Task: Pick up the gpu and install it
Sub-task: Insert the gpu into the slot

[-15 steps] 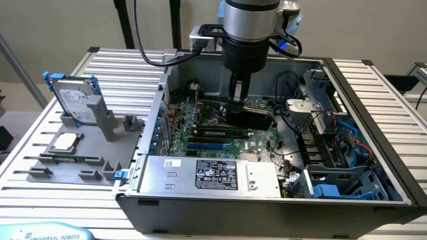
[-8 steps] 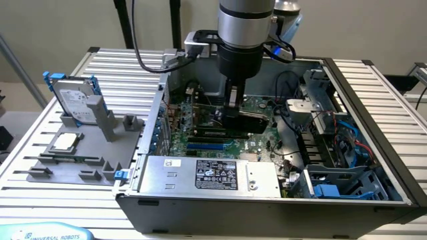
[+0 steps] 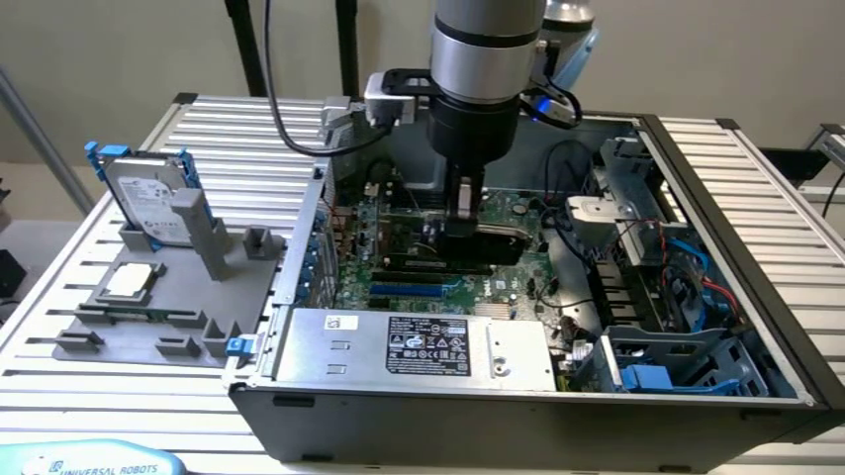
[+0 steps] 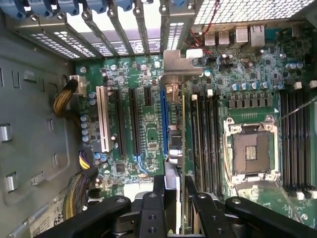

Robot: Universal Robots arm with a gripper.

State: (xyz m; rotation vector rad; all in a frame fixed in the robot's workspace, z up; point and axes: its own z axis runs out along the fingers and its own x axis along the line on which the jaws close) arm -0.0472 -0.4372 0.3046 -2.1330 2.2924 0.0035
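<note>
Two fingers (image 4: 159, 188) clamping one gpu (image 4: 174, 144), one motherboard (image 4: 141, 74)

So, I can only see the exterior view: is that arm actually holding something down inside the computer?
Observer: Yes. The wrist view shows the gripper closed on the gpu, seen edge-on.
Operator: Where is it over the board?
Observer: It runs right along the long blue slot, with its silver bracket at the end away from the gripper.
Operator: And is the processor in there?
Observer: No, the CPU socket is open, with its bare contacts showing.
</note>
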